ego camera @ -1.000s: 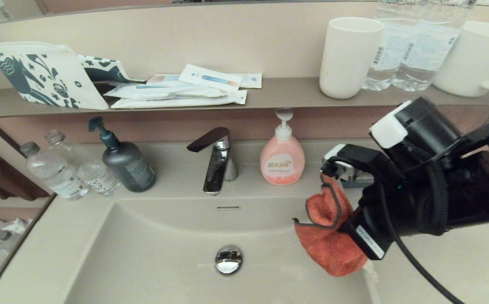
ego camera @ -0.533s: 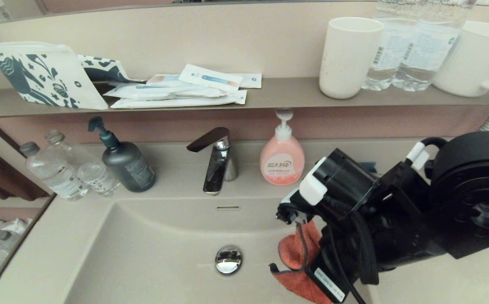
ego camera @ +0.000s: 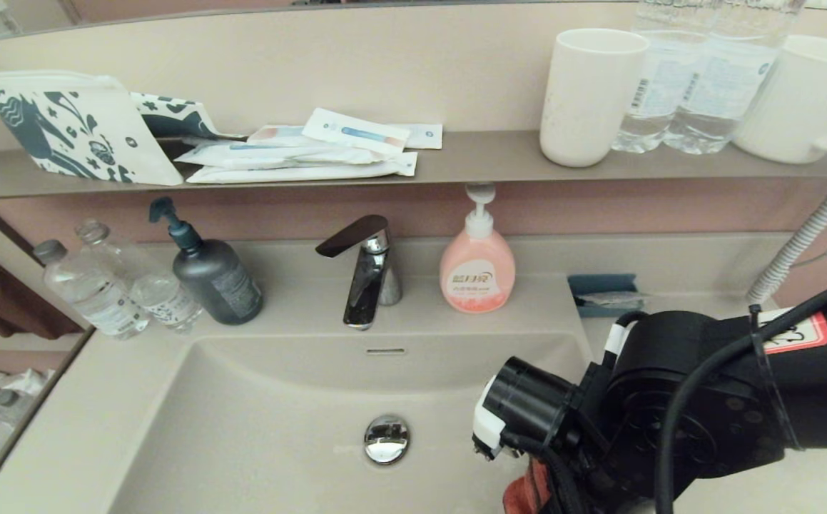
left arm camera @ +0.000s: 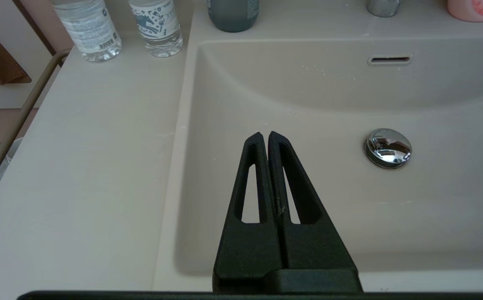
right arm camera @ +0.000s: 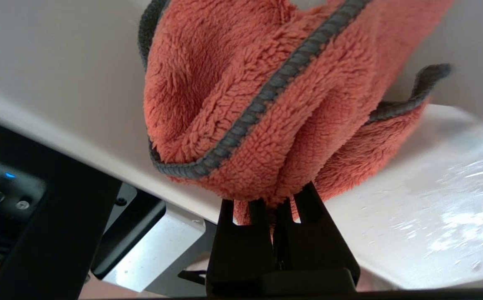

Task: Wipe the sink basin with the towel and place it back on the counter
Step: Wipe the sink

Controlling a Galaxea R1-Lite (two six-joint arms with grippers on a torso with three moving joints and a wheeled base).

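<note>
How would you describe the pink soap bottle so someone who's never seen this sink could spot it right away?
Start at the chrome faucet behind the sink basin. On the counter just to its right, under the shelf, stands the pink soap bottle. It is squat and round with a white pump and white label, unlike the taller dark grey pump bottle left of the faucet.

A grey-brown shelf (ego camera: 470, 160) runs along the beige wall (ego camera: 384, 64).

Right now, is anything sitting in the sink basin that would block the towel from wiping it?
Nothing visible does. The right gripper is shut on the towel, and the sink basin holds only its drain plug.
</note>
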